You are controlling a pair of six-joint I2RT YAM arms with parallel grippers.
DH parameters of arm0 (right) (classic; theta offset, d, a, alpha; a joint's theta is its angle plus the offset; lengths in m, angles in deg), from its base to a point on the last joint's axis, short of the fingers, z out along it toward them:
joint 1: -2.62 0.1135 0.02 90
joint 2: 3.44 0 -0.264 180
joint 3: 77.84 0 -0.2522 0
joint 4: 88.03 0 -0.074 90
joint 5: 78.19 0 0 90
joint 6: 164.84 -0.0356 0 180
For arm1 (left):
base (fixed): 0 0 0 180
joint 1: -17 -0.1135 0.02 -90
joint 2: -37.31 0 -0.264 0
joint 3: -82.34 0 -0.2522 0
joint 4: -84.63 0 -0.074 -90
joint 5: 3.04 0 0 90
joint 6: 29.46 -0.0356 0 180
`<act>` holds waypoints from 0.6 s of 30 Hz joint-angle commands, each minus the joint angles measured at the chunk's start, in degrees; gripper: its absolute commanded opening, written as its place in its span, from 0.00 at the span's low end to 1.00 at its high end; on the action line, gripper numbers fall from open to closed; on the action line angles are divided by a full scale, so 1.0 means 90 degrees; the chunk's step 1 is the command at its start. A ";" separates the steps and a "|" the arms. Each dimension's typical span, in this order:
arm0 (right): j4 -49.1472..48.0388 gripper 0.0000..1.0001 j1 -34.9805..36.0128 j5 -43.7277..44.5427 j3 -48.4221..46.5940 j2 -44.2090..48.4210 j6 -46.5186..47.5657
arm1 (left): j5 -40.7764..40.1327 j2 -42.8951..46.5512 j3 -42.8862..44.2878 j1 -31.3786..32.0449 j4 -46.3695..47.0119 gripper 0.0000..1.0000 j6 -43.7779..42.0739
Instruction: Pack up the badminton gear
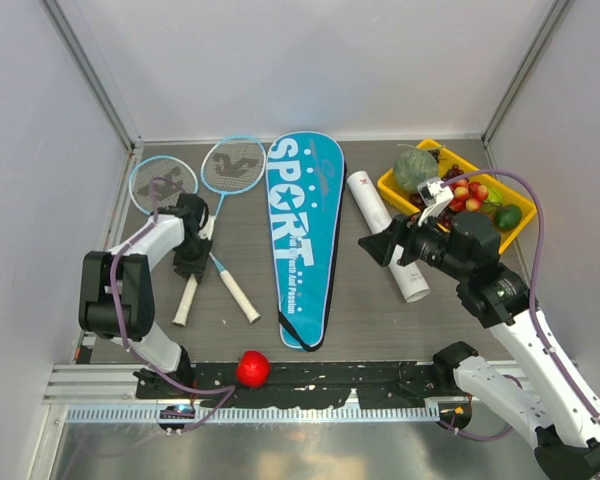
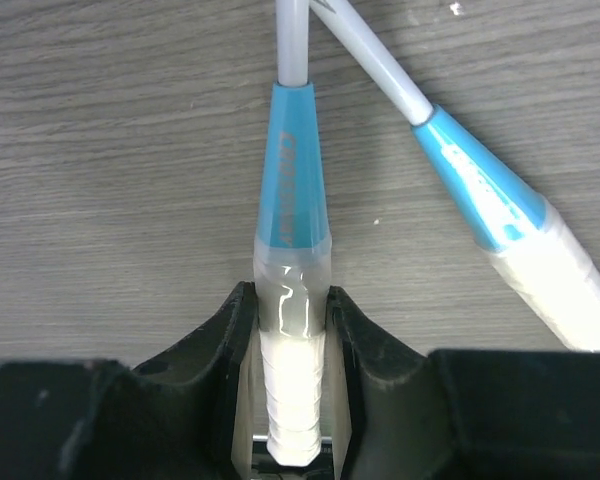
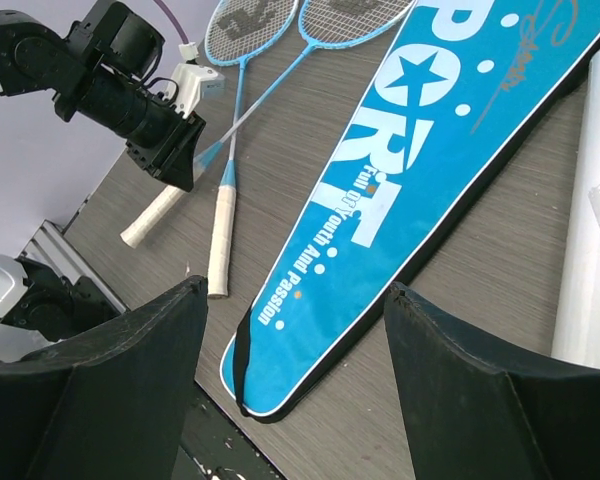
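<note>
Racket handle (image 2: 291, 395) tight in left pincer (image 2: 290, 305) — right pincer (image 3: 295, 293) wide open, empty.

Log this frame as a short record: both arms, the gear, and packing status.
left end effector: shut on gripped racket at its handle
right end effector: open, holding nothing
other racket: lying free, shaft crossing the gripped one
SPORT cover: flat between rackets and tube
packed: neither racket in cover yet

On the tabletop (image 1: 370, 300), one racket (image 2: 292, 200) lies between the left tool's (image 2: 292, 325) fingers (image 2: 215, 350). The second racket (image 2: 510, 225) crosses it ahead and trails right, with the racket cover (image 1: 302, 235) farther right.
</note>
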 commanded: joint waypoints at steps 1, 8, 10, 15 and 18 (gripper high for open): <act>-0.0397 0.75 0.0006 -0.0165 0.0059 0.0176 -0.0237 | 0.0307 0.0774 0.0126 -0.0047 -0.0158 0.15 0.0029; -0.1324 0.77 0.0006 -0.0537 0.0683 0.0059 -0.1368 | 0.1138 0.2123 0.0038 -0.0037 0.0095 0.00 0.0429; -0.1500 0.77 0.0006 -0.0450 0.0820 -0.0009 -0.1584 | 0.1333 0.2426 0.0038 -0.0047 0.0164 0.00 0.0585; -0.2105 0.78 0.0006 -0.0185 0.1191 -0.0262 -0.2344 | 0.2103 0.3362 -0.0284 -0.0037 0.0563 0.00 0.1132; -0.2545 0.78 0.0016 -0.0127 0.1406 -0.0545 -0.2785 | 0.2319 0.3861 -0.0586 -0.0037 0.0866 0.00 0.1483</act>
